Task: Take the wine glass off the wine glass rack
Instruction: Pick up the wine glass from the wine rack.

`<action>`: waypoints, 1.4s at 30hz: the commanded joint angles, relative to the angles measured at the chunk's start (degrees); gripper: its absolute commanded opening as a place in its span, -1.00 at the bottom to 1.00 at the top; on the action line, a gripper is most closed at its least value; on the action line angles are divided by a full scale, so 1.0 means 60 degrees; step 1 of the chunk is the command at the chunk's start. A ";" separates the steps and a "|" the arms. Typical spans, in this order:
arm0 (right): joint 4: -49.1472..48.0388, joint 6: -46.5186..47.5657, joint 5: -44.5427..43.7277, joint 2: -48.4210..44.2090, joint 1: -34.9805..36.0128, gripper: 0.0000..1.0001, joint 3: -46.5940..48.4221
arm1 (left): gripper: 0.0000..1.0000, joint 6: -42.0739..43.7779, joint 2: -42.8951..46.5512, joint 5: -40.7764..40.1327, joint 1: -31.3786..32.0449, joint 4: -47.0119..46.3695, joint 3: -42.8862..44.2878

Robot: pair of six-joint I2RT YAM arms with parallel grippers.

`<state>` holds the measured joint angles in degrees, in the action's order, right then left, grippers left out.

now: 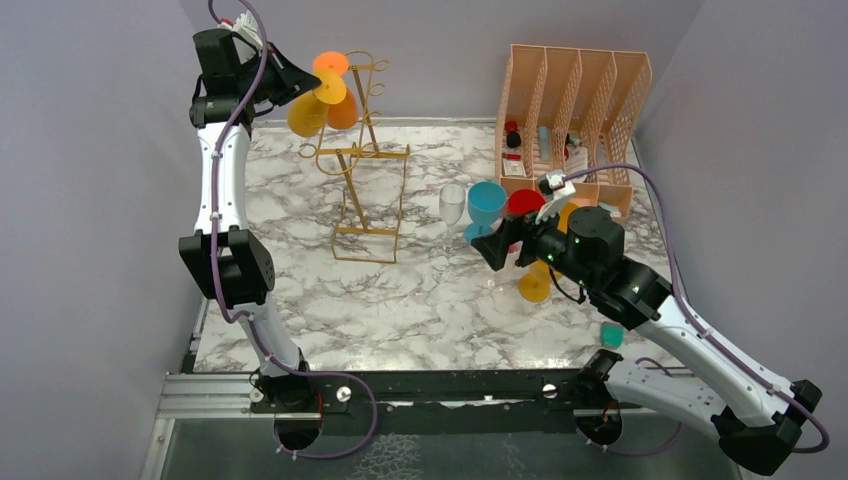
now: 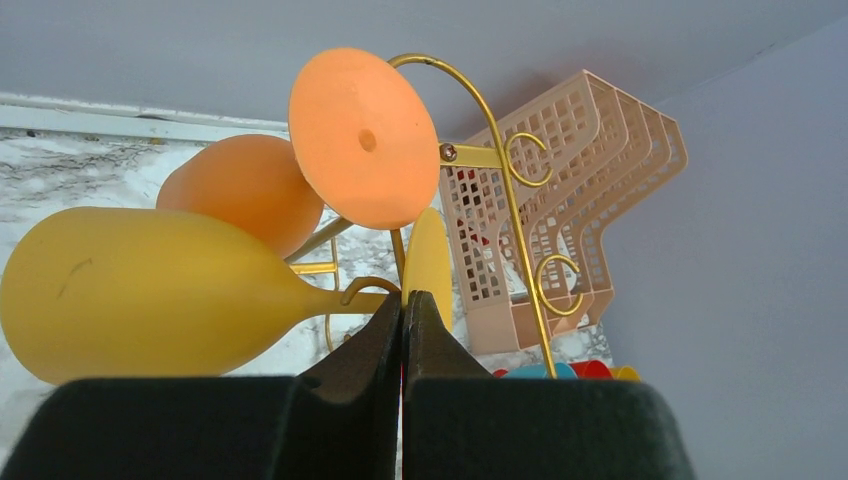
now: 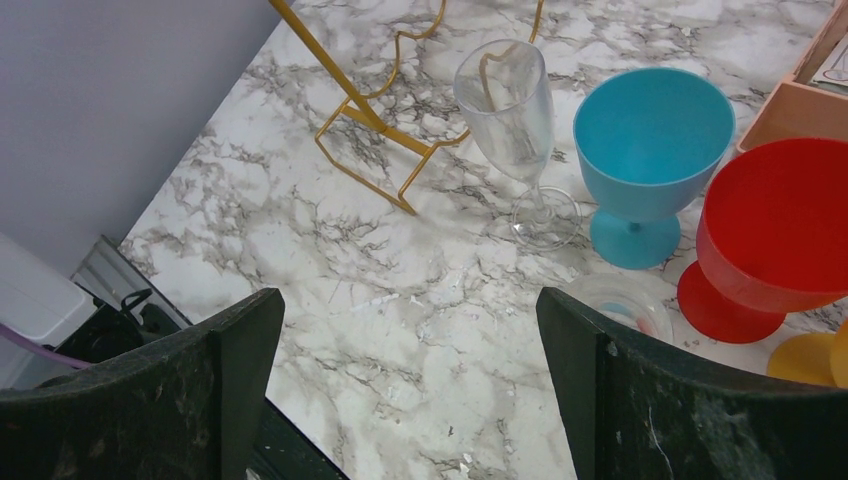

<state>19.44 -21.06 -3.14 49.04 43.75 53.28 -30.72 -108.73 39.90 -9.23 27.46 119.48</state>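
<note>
The tall gold wire wine glass rack (image 1: 372,153) is standing on the white-and-grey marble-patterned table (image 1: 400,300), and two glasses are hanging bowl-down from its upper hooks on the side facing the left arm. The yellow plastic wine glass (image 1: 307,113) is hanging lower and further out from the rack's pole. The orange plastic wine glass (image 1: 343,108) is hanging just beside it, closer to the pole, with its round foot uppermost.

The left gripper (image 1: 300,82) is reaching up to the top of the rack. In the left wrist view its fingers (image 2: 385,335) are pressing together with no gap showing. Their tips are sitting where the stem of the yellow wine glass (image 2: 140,295) is meeting its foot, just under a curled hook of the rack (image 2: 505,180). Whether the stem is actually being pinched between the tips cannot be told.

The right gripper (image 1: 497,248) is hovering over the table well to the right of the rack, its jaws standing wide apart with nothing between them. A clear plastic flute (image 1: 453,205), a blue plastic goblet (image 1: 487,205) and a red plastic goblet (image 1: 525,203) are standing upright in a row between the rack and that gripper. The peach plastic lattice file organiser (image 1: 575,90) is standing beyond them, far to the right of the rack.
</note>
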 commanded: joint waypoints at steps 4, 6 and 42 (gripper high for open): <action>0.0128 -0.0148 -0.0132 -0.0187 -0.0011 0.99 -0.0100 | -1.00 -0.0458 -0.0255 0.0006 -0.0030 0.0081 0.0309; 0.0129 -0.0162 -0.0156 -0.0190 -0.0018 0.99 -0.0104 | -1.00 -0.0755 -0.0268 0.0241 -0.0037 -0.0115 0.0256; 0.0353 -0.0297 -0.0191 -0.0199 -0.0015 0.99 -0.0089 | -1.00 -0.2591 0.0089 0.1033 -0.0705 -0.1884 -0.0311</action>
<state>20.51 -22.48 -3.22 48.66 43.75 53.23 -44.53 -109.58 45.15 -12.43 20.84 117.89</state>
